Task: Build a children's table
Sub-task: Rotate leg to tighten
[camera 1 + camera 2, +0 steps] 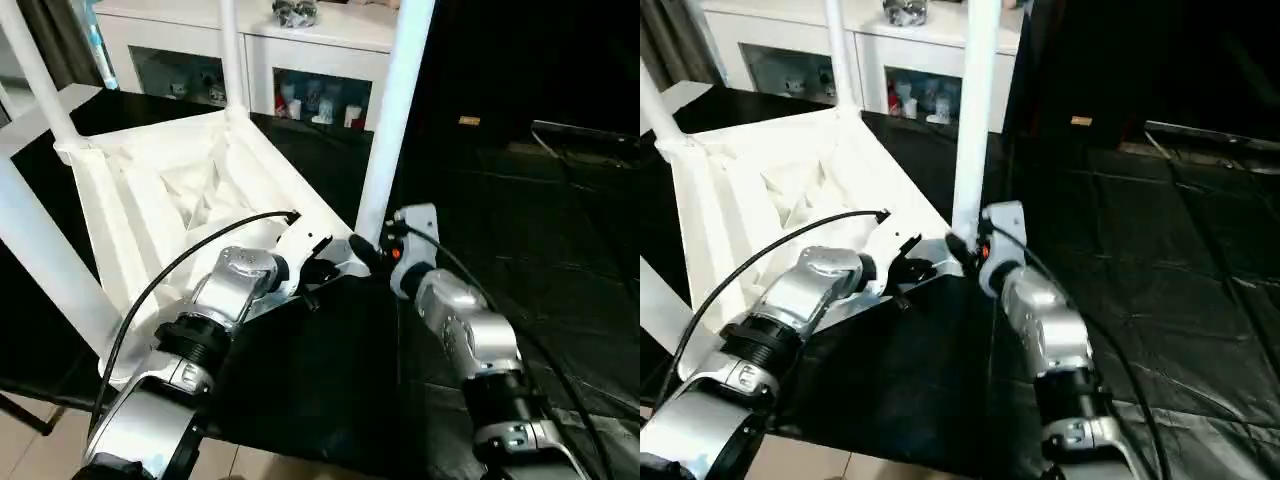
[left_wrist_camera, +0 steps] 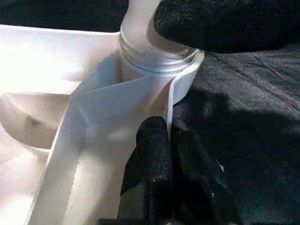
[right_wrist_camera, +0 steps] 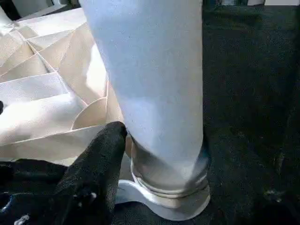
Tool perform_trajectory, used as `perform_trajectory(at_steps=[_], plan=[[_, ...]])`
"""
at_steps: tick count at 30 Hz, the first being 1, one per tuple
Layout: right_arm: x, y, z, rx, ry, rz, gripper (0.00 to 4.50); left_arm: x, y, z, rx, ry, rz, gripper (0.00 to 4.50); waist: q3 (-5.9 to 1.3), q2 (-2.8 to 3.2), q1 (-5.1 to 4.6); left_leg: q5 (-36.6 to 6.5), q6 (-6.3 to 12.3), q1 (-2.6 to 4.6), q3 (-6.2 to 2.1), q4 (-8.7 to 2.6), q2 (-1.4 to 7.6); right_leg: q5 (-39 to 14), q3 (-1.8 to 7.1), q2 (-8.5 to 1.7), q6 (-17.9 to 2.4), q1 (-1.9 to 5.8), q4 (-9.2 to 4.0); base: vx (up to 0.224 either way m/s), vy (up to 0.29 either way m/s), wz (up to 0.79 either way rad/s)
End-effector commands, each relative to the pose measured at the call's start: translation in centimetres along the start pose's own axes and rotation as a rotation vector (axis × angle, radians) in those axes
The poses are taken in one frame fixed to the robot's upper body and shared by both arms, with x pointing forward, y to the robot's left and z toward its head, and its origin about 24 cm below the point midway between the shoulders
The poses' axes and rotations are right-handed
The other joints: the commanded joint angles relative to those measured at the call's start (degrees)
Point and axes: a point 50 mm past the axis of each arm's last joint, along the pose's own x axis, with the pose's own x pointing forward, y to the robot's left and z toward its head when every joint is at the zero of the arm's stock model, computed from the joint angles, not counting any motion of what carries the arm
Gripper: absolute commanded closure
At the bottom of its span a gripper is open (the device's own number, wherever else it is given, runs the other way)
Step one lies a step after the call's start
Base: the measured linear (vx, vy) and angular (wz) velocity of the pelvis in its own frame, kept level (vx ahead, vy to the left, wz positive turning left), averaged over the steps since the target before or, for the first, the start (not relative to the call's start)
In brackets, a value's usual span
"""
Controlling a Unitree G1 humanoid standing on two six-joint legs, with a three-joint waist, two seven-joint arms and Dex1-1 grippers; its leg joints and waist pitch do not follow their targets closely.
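Note:
The white tabletop (image 1: 130,190) lies upside down on a black sheet, ribbed underside up. Several white legs stand up from its corner sockets. One leg (image 1: 395,110) rises from the corner socket (image 2: 159,61) nearest me. My left gripper (image 2: 166,129) is shut on the thin rim of the tabletop just beside that socket. My right gripper (image 1: 370,252) is at the base of that leg (image 3: 154,84), close against it from the right. Its fingers are opening around the leg.
A white cabinet (image 1: 300,60) with glass doors stands behind the table. The black sheet (image 1: 520,200) spreads out wrinkled to the right. A far leg (image 1: 230,55) and a left leg (image 1: 40,260) stand tall around my arms. A black cable (image 1: 170,270) arcs over my left forearm.

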Motion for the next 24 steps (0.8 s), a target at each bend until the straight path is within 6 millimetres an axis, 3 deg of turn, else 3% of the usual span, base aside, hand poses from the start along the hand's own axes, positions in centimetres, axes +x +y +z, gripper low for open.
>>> perform_trajectory(at_steps=[1, 5, 6, 10, 13, 16, 18, 24], plan=[[0.0, 2.5, -2.4, 0.038, 0.087, 0.193, 1.37, -0.1, 0.3, 2.2, 0.062, -0.070, -0.001, 4.50, -3.24, 0.61, 0.66, -8.4, 1.41, 0.19, -1.47, -3.59, 3.28, -1.2, 3.23, -5.52, -13.1, 2.74, -4.82, 0.000, 0.000, 0.00], [-1.2, 1.4, -2.2, -0.012, 0.084, 0.258, 0.96, -0.7, 0.7, 1.5, 0.088, -0.044, -0.033, 4.50, -3.21, 0.58, 0.46, -9.4, 1.55, 0.02, -1.57, -3.64, 3.30, -2.6, 3.18, -5.49, -12.5, 2.98, -5.06, 0.000, 0.000, 0.00], [-2.0, 0.3, -2.0, -0.056, 0.085, 0.281, 0.91, -1.2, 0.8, 0.9, 0.104, -0.021, -0.066, 4.50, -3.31, 0.61, 0.37, -8.7, 1.87, 0.03, -1.55, -3.54, 3.38, -1.2, 3.24, -5.50, -12.8, 2.94, -4.88, 0.000, 0.000, 0.00], [-3.8, -1.6, -0.8, -0.146, 0.084, 0.399, 0.55, -1.9, 0.7, -0.2, 0.160, 0.022, -0.159, 4.50, -3.71, 0.66, 0.84, -5.0, 4.04, -0.05, -1.36, -2.96, 3.39, 6.7, 3.10, -5.43, -14.7, 2.96, -4.08, 0.000, 0.000, 0.00], [-4.7, -2.5, -0.1, -0.202, 0.107, 0.472, 0.29, -2.3, 0.5, -0.7, 0.216, 0.038, -0.231, 4.50, -3.70, 0.59, 1.42, -4.1, 5.27, -0.20, -1.32, -2.75, 3.53, 9.5, 2.95, -5.48, -15.7, 2.96, -3.73, 0.000, 0.000, 0.00], [-6.0, -3.4, 1.1, -0.287, 0.137, 0.587, 0.10, -3.1, 0.0, -1.6, 0.276, 0.073, -0.382, 4.50, -3.59, 0.25, 2.17, -5.8, 5.13, -0.01, -1.22, -2.80, 3.64, 6.8, 2.91, -5.66, -15.6, 2.89, -3.96, 0.000, 0.000, 0.00], [-6.1, -3.4, 1.2, -0.298, 0.140, 0.603, 0.04, -3.2, 0.0, -1.7, 0.279, 0.084, -0.397, 4.50, -3.59, 0.54, 2.56, -6.0, 4.66, 0.23, -1.18, -2.81, 3.82, 6.0, 2.85, -5.67, -15.7, 2.62, -3.90, 0.000, 0.000, 0.00], [-6.6, -3.6, 1.5, -0.366, 0.216, 0.787, 0.04, -4.2, -0.6, -1.7, 0.399, 0.107, -0.564, 4.50, -3.57, 0.65, 3.67, -7.4, 3.68, 0.29, -1.28, -2.85, 4.10, 2.7, 2.55, -5.83, -15.7, 2.49, -3.88, 0.000, 0.000, 0.00]])
